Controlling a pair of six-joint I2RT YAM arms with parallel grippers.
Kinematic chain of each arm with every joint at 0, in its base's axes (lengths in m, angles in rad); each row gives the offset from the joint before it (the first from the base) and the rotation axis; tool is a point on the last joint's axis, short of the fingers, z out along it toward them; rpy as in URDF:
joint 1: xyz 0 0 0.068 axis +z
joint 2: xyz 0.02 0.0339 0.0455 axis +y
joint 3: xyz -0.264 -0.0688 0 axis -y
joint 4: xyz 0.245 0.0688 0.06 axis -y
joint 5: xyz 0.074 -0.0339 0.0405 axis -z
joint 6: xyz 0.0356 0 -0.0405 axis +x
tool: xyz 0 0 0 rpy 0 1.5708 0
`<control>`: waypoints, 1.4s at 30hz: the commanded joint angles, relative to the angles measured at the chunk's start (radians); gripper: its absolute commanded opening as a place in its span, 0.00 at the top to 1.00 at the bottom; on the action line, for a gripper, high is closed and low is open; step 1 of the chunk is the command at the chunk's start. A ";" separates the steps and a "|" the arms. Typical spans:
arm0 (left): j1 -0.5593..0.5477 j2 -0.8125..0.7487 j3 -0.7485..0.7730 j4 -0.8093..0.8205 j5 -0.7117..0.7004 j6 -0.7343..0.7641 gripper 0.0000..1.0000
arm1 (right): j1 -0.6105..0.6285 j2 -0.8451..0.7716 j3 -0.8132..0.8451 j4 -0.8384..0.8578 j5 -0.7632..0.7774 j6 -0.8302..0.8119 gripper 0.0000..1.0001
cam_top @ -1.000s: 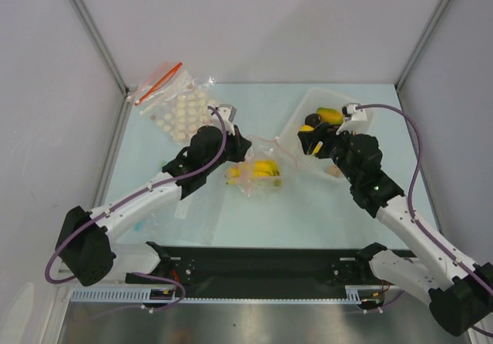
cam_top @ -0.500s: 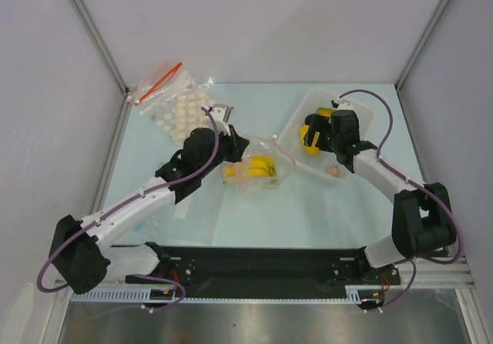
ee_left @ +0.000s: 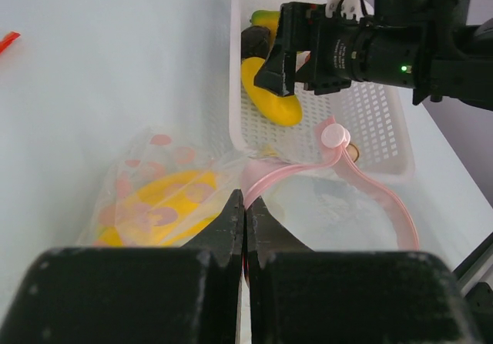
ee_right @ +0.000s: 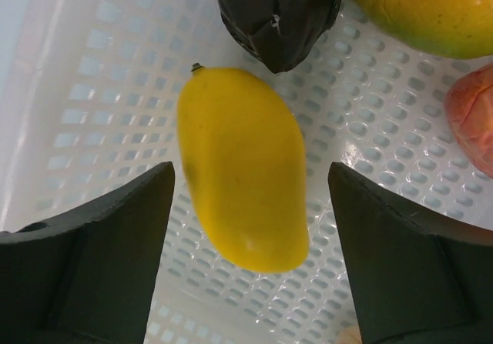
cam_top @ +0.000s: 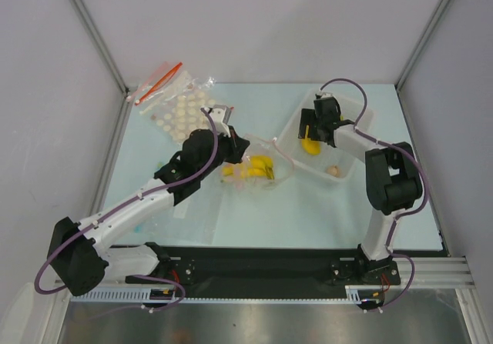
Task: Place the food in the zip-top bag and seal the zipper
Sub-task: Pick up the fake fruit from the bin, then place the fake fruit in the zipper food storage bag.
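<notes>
My left gripper (ee_left: 246, 205) is shut on the mouth edge of the zip-top bag (ee_left: 131, 175), right by its pink zipper (ee_left: 370, 186), which curves open to the right. A yellow banana bunch (ee_left: 158, 209) lies inside the bag, also seen from above (cam_top: 258, 168). My right gripper (ee_right: 252, 205) is open, its jaws either side of a yellow mango-shaped fruit (ee_right: 243, 167) without touching it. Around it lie a dark purple piece (ee_right: 277, 9), a green-yellow mango (ee_right: 424, 5) and an orange-red peach (ee_right: 474, 117). A beige piece (cam_top: 333, 172) lies nearer.
The fruits lie in a white perforated basket (cam_top: 291, 132) at the right, close to the bag's mouth. A second clear bag of cream discs (cam_top: 181, 111) with a red strip lies at the back left. Grey walls enclose the table.
My right arm has swung forward and stretched out, bringing its gripper down into the basket over the yellow fruit. My left gripper has barely moved and keeps its hold on the bag.
</notes>
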 commanded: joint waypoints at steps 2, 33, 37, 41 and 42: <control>-0.010 -0.037 0.007 0.025 -0.021 0.015 1.00 | 0.002 0.055 0.068 -0.056 0.024 -0.012 0.21; -0.030 -0.032 0.057 -0.074 -0.031 0.013 1.00 | 0.379 -0.904 -0.412 0.198 -0.200 -0.029 0.67; -0.030 -0.028 0.065 -0.084 -0.046 0.015 0.99 | 0.482 -0.918 -0.426 0.231 -0.191 -0.105 0.67; -0.030 -0.034 0.066 -0.089 -0.035 0.010 0.98 | 0.543 -0.876 -0.431 0.261 -0.166 -0.144 0.66; -0.030 -0.035 0.066 -0.090 -0.029 0.007 0.98 | 0.555 -0.864 -0.428 0.264 -0.158 -0.151 0.66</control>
